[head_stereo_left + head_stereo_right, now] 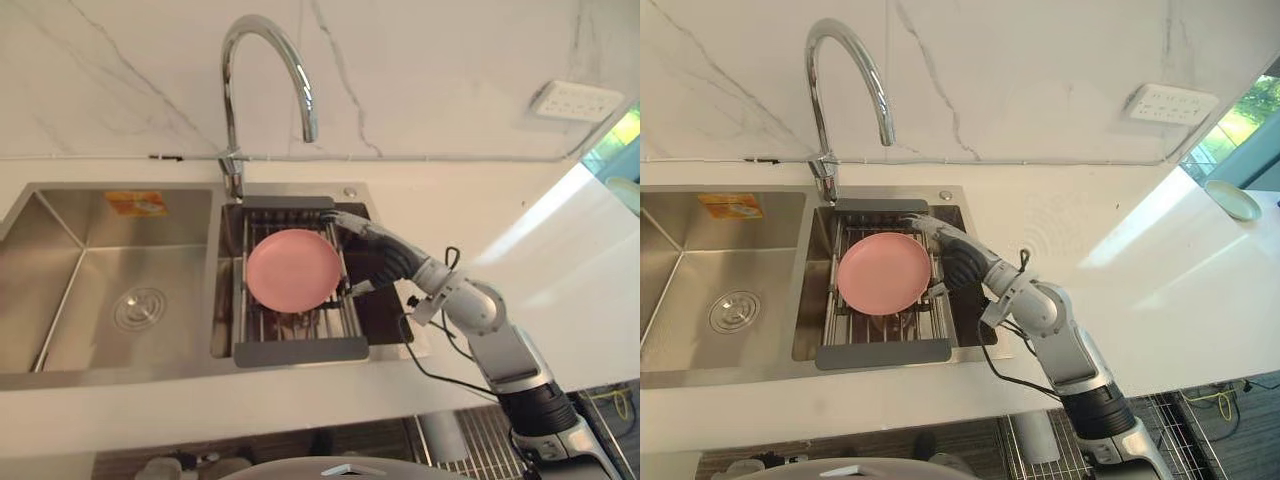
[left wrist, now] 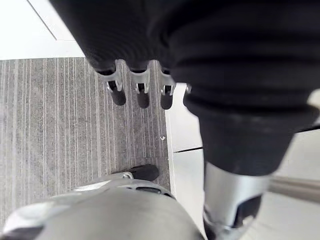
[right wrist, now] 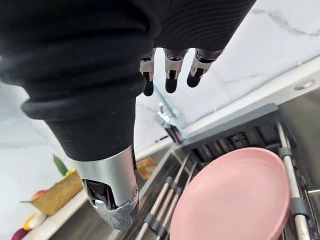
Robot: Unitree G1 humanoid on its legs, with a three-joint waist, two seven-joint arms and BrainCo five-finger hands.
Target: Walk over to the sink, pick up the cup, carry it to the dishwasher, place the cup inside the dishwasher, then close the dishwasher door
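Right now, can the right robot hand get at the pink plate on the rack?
Probably yes: the right robot hand is open beside the pink plate, with nothing on the rack between them.

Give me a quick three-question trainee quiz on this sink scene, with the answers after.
1. True or false: the plate lies on the rack.
2. Which hand is beside the plate: A left, B right?
3. Fill in: the plate's colour is ____.
Key: 1 true; 2 B, the right hand; 3 pink.
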